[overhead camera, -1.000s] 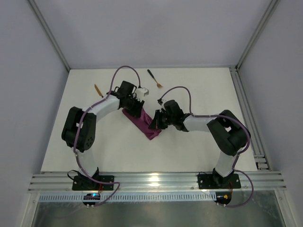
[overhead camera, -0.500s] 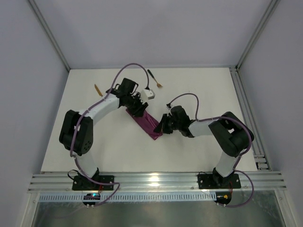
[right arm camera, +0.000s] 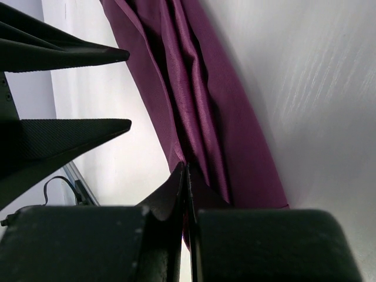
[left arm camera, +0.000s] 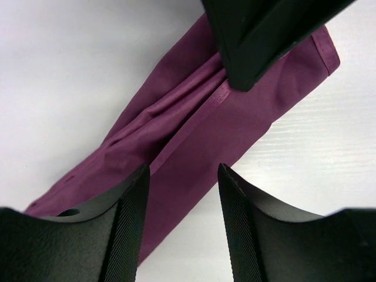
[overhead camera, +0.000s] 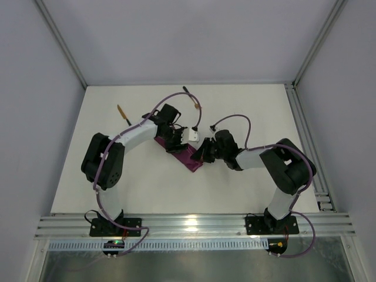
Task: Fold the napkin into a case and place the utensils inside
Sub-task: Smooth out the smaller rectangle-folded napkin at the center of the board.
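- The magenta-purple cloth napkin [overhead camera: 189, 160] lies folded into a slim, flat strip, set diagonally on the white counter [overhead camera: 247, 106] near the middle, between the two arms.
- The left pincer [left arm camera: 183, 170] hangs over the strip's middle with its ribbed black fingers [left arm camera: 126, 223] standing apart; nothing is between them, and the cloth shows through the gap.
- The right pincer [right arm camera: 185, 170] is closed tight, fingers pressed flat together, with its tip down on a lengthwise fold line of the strip near its near end (whether a layer of cloth is caught between the fingers cannot be told).
- The cloth carries several long pleats running along its length, with a hemmed edge on top.
- The small knife with a gold blade and thin black handle [overhead camera: 122, 112] lies on the counter to the far left, well apart from the napkin.
- The matching gold-headed fork [overhead camera: 187, 92] lies near the back edge, partly crossed by the left arm's purple cable [overhead camera: 176, 96].
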Motion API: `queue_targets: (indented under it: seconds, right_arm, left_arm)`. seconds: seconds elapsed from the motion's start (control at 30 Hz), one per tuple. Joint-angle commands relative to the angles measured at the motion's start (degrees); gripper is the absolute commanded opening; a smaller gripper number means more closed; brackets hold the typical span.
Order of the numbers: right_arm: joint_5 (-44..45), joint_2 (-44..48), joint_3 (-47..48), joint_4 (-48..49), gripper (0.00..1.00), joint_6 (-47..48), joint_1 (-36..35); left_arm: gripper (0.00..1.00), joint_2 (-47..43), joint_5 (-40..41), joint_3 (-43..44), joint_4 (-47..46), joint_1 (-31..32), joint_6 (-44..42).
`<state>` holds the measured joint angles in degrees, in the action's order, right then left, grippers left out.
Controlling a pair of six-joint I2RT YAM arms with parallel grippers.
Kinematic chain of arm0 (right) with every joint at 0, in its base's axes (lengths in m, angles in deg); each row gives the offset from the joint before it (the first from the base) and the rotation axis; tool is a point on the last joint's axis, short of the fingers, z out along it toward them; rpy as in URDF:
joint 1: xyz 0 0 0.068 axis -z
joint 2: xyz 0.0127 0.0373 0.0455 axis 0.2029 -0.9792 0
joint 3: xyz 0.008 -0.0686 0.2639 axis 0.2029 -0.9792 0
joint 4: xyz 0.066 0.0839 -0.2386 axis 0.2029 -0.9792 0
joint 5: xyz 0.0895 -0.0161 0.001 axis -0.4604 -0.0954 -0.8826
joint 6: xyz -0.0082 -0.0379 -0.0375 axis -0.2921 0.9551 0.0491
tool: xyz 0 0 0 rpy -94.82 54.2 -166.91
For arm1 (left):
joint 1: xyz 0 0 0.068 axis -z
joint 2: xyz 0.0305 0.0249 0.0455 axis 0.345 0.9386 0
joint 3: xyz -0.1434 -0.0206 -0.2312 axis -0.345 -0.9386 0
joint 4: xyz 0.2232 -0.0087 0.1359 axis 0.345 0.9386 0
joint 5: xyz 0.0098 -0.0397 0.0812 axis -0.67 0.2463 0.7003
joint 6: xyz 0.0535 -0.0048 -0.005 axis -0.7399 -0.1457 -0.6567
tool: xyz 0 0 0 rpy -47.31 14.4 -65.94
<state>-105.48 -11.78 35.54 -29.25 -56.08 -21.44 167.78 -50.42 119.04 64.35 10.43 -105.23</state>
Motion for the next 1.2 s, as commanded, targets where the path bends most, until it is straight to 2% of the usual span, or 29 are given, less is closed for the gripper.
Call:
queue_targets:
  seconds: [0.0,0.13,0.27,0.43,0.6,0.8,1.03,1.17]
  right_arm:
    - [-0.6,0.8,-0.4,4.7,0.04,-1.1,0.6]
    - [0.4,1.3,-2.3,6.3,0.04,-2.9,1.2]
    - [2.2,1.9,-4.7,8.6,0.04,-5.0,1.8]
    - [2.5,0.7,-5.8,9.9,0.04,-6.8,1.9]
    - [1.6,0.3,-5.5,10.2,0.04,-6.8,2.1]
    - [0.6,-0.1,-5.0,9.2,0.04,-5.8,2.2]
    - [-1.0,-1.2,-5.0,10.5,0.04,-6.4,2.4]
    - [-1.6,-1.6,-5.3,11.3,0.04,-6.7,3.0]
  left_arm:
    - [0.54,-0.1,-4.2,0.0,-0.6,-0.1,-7.8]
    - [0.58,-0.1,-6.3,-0.3,-1.6,-0.1,-10.7]
    - [0.67,1.2,-6.2,1.4,0.0,-0.1,-13.0]
    - [0.67,3.6,-5.5,3.2,1.5,0.1,-14.4]
    - [0.67,5.1,-2.6,2.8,-2.0,0.4,-14.1]
    - [0.67,5.3,-3.2,2.9,-3.7,0.5,-13.6]
    - [0.67,3.0,-7.2,3.6,-0.1,0.5,-17.0]
    - [0.67,3.8,-8.3,7.9,6.4,0.5,-20.0]
